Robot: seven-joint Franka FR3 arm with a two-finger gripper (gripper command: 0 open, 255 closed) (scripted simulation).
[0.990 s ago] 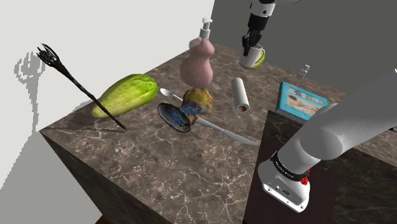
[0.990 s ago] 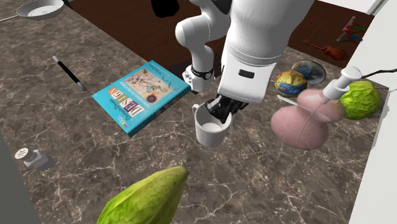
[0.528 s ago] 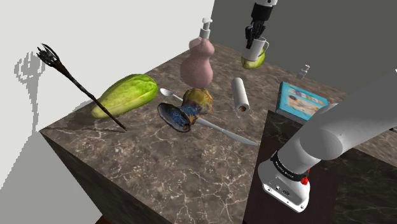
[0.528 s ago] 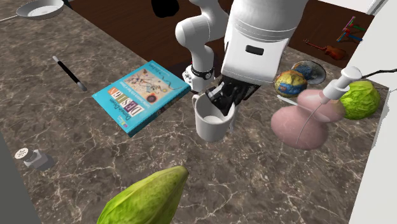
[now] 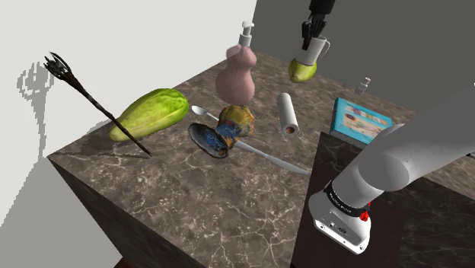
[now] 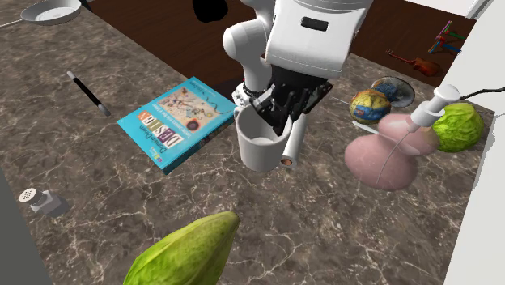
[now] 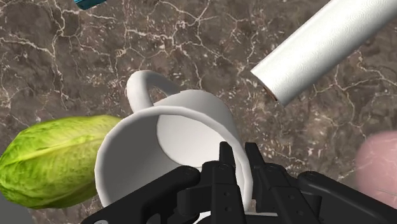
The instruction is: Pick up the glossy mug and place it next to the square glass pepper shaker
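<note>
A plain white mug (image 5: 319, 51) hangs in the air over the far end of the dark marble counter (image 5: 213, 205). My gripper (image 5: 313, 32) is shut on its rim from above. In the wrist view the fingers (image 7: 224, 167) clasp the mug's wall (image 7: 172, 137), one inside and one outside, with the handle on the far side. In the second exterior view the mug (image 6: 260, 142) hangs under the gripper (image 6: 280, 112), above the counter. The small pepper shaker (image 5: 365, 84) stands near the counter's far edge, and at the second exterior view's lower left (image 6: 44, 200), well apart from the mug.
A green lettuce (image 5: 302, 71) lies just below the mug. A white paper roll (image 5: 288, 114), a blue book (image 5: 361, 119), a pink soap dispenser (image 5: 240, 72), a coloured bowl (image 5: 224, 129), a green squash (image 5: 151, 113) and a dark sceptre (image 5: 95, 99) are spread over the counter.
The gripper has risen with the mug, which now hangs higher above the counter and lettuce than one second ago. Nothing else moved.
</note>
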